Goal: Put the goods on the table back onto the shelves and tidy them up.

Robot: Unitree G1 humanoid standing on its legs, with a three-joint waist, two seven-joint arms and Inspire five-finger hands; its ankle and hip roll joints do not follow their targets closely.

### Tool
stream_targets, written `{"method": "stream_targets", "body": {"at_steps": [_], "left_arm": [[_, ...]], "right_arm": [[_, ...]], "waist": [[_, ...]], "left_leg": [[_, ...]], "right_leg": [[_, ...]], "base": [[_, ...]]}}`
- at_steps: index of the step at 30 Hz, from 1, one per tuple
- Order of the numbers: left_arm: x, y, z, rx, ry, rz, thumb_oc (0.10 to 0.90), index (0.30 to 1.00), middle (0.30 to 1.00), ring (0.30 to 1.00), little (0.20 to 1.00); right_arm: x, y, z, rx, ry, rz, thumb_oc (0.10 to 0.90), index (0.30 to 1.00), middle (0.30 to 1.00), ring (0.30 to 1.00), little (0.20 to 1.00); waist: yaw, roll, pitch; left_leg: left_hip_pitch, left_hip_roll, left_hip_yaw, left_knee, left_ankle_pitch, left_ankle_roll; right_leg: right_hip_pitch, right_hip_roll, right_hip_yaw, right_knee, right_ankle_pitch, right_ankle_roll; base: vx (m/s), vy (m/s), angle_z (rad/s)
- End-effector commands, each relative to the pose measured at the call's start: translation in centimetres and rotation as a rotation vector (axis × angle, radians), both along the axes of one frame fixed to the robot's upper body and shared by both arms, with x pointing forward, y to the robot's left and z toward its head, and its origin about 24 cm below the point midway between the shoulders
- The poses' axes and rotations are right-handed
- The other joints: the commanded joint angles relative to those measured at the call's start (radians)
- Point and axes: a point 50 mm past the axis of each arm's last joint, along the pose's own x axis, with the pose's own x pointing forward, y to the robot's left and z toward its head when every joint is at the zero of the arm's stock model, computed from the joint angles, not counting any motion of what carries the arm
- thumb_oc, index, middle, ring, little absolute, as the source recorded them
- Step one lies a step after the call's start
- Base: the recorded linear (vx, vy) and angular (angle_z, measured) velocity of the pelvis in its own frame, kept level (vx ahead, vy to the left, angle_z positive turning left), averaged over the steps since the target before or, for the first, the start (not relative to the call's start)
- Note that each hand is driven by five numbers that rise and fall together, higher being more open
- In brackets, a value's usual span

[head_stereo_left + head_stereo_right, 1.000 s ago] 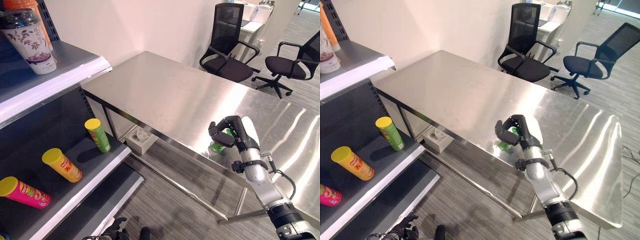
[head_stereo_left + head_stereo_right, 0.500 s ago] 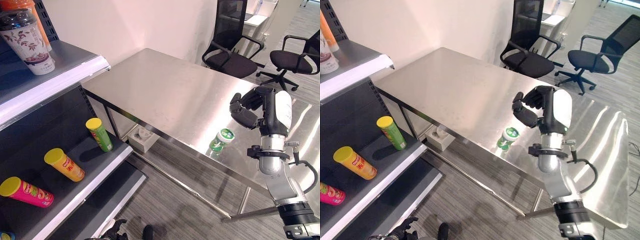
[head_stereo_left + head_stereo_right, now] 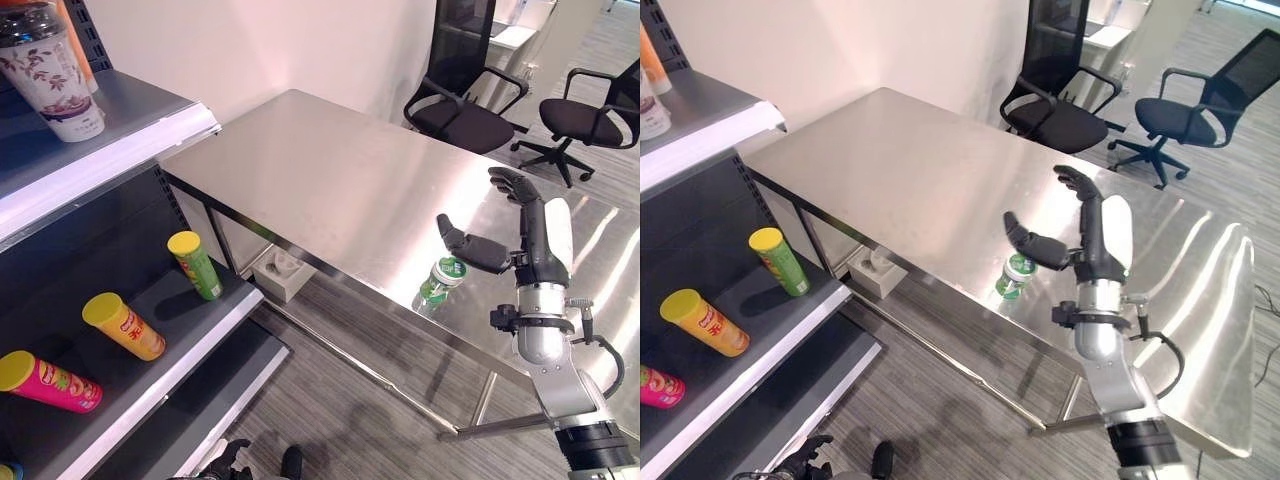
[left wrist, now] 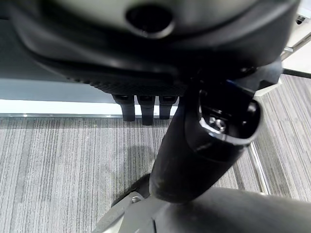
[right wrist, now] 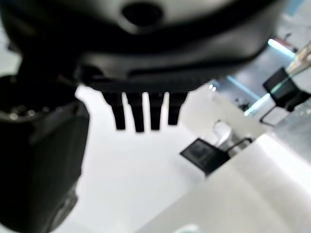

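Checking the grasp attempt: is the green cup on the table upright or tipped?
Upright: the green cup stands near the table edge, white lid up, beside the open right hand.

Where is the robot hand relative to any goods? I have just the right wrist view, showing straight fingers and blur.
Observer: The right robot hand is open above the table, beside a green cup near the front edge, not touching it.
Operator: Is the cup upright?
Observer: It looks slightly tilted, white lid up.
Operator: What's on the shelves?
Observer: Three tubes: a green tube upright, a yellow tube and a pink tube lying down.
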Motion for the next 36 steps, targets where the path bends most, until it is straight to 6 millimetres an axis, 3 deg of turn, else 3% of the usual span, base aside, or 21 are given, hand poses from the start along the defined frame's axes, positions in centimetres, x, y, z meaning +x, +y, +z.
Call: {"method": "stream_targets", "body": {"at_steps": [1,10,13,21,26,27,33,36], "left_arm": [[1.1,-2.0,-0.1,-0.041,-0.03,-0.083,0.8,0.9,0.9,0.9,0.9],[0.6,-1.7,-0.2,-0.05,-0.02,-0.042,0.8,0.9,0.9,0.9,0.9],[0.4,-1.6,-0.2,-0.052,-0.015,-0.038,0.8,0.9,0.9,0.9,0.9],[0.4,-1.5,-0.2,-0.055,-0.016,-0.033,0.8,0.9,0.9,0.9,0.9],[0.6,-1.5,-0.2,-0.052,-0.018,-0.031,0.8,0.9,0.9,0.9,0.9],[1.9,-0.7,0.0,-0.07,-0.009,0.113,0.8,0.9,0.9,0.9,0.9],[1.4,-0.3,-0.2,-0.072,0.006,0.166,0.8,0.9,0.9,0.9,0.9],[0.7,0.0,-0.3,-0.075,0.022,0.218,0.8,0.9,0.9,0.9,0.9]], "right_arm": [[-1.0,0.5,6.2,-0.001,-0.3,0.097,0.8,0.9,0.9,0.9,0.9],[-2.9,1.1,6.0,0.004,-0.285,0.181,0.8,0.9,0.9,0.9,0.9],[-3.3,1.1,5.1,0.006,-0.228,0.201,0.8,0.9,0.9,0.9,0.9],[-3.1,1.2,2.6,0.014,-0.089,0.224,0.8,0.9,0.9,0.9,0.9],[-3.2,1.4,2.3,0.084,-0.086,0.245,0.8,0.9,0.9,0.9,0.9],[-1.3,2.4,-2.3,0.13,0.159,0.275,0.8,0.9,0.9,0.9,0.9],[-1.6,2.5,-2.9,0.127,0.17,0.252,0.8,0.9,0.9,0.9,0.9],[-2.1,2.5,-2.2,0.117,0.128,0.253,0.8,0.9,0.9,0.9,0.9]], "waist": [[0.008,-0.006,-0.039],[-0.02,0.001,-0.043],[-0.033,0.005,-0.044],[-0.047,0.014,-0.036],[-0.052,0.016,-0.034],[-0.093,-0.03,-0.003],[-0.095,-0.024,-0.036],[-0.093,-0.023,-0.043]], "left_leg": [[0.041,0.043,-0.018,0.004,-0.133,-0.034],[0.051,0.052,-0.003,0.004,-0.132,-0.038],[0.053,0.053,0.003,0.004,-0.134,-0.039],[0.054,0.05,0.007,0.004,-0.133,-0.039],[0.054,0.047,0.01,0.004,-0.137,-0.039],[0.035,0.051,0.013,0.018,-0.08,-0.024],[0.065,0.055,0.03,0.004,-0.092,-0.034],[0.076,0.059,0.034,0.004,-0.103,-0.037]], "right_leg": [[0.037,-0.075,0.016,0.016,-0.014,0.082],[0.037,-0.074,0.026,0.016,-0.012,0.081],[0.036,-0.075,0.029,0.014,-0.01,0.082],[0.031,-0.08,0.029,0.015,-0.005,0.084],[0.03,-0.084,0.033,0.016,-0.002,0.085],[-0.064,0.013,0.087,0.011,0.044,0.023],[-0.049,0.004,0.084,0.006,0.028,0.027],[-0.042,0.003,0.08,0.006,0.023,0.027]], "base": [[0.0,0.0,0.0],[-0.01,-0.009,-0.02],[-0.02,-0.017,-0.1],[0.0,-0.002,-0.01],[0.0,0.0,0.0],[0.09,0.021,0.0],[0.13,0.036,-0.1],[0.11,0.021,-0.04]]}}
